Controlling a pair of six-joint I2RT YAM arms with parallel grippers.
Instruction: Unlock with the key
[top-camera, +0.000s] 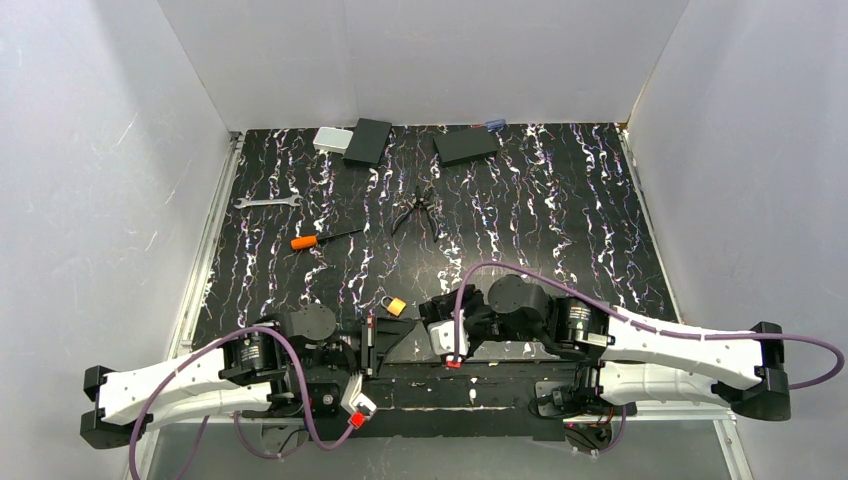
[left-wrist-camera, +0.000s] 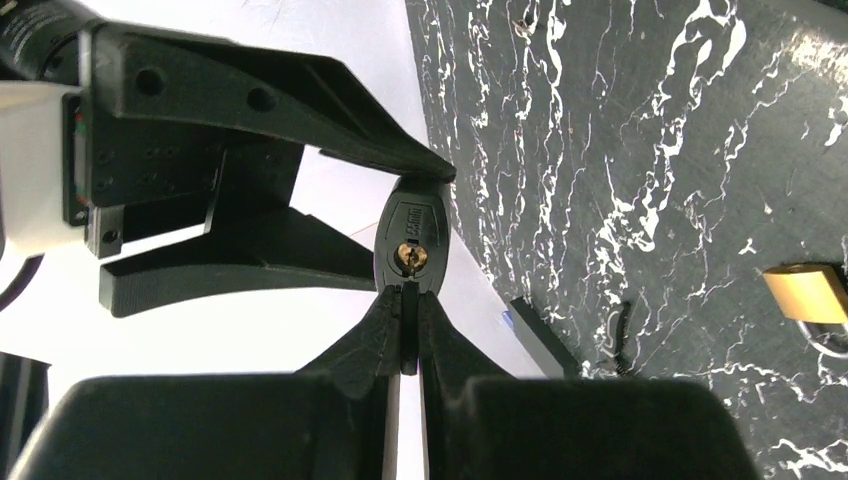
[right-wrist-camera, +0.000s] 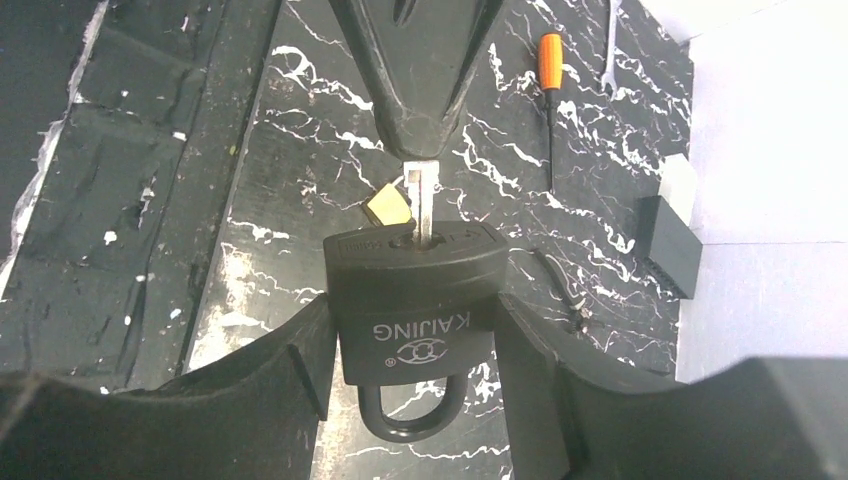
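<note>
My right gripper (right-wrist-camera: 412, 345) is shut on the sides of a black padlock (right-wrist-camera: 415, 295) marked KAIJING, held above the mat with its shackle pointing toward the wrist camera. A key (right-wrist-camera: 425, 205) stands with its silver blade in the keyhole on the padlock's (left-wrist-camera: 411, 235) far face. My left gripper (right-wrist-camera: 418, 150) is shut on the key's black head (left-wrist-camera: 410, 325), which shows edge-on between the left fingers (left-wrist-camera: 375, 335). In the top view both grippers, left (top-camera: 385, 335) and right (top-camera: 440, 325), meet near the table's front middle.
A small brass padlock (top-camera: 396, 306) lies on the mat just beyond the grippers. Farther back are an orange-handled screwdriver (top-camera: 320, 239), a wrench (top-camera: 267, 202), pliers (top-camera: 415, 212), two black boxes (top-camera: 368, 141) (top-camera: 466, 146) and a white box (top-camera: 331, 139). White walls enclose the mat.
</note>
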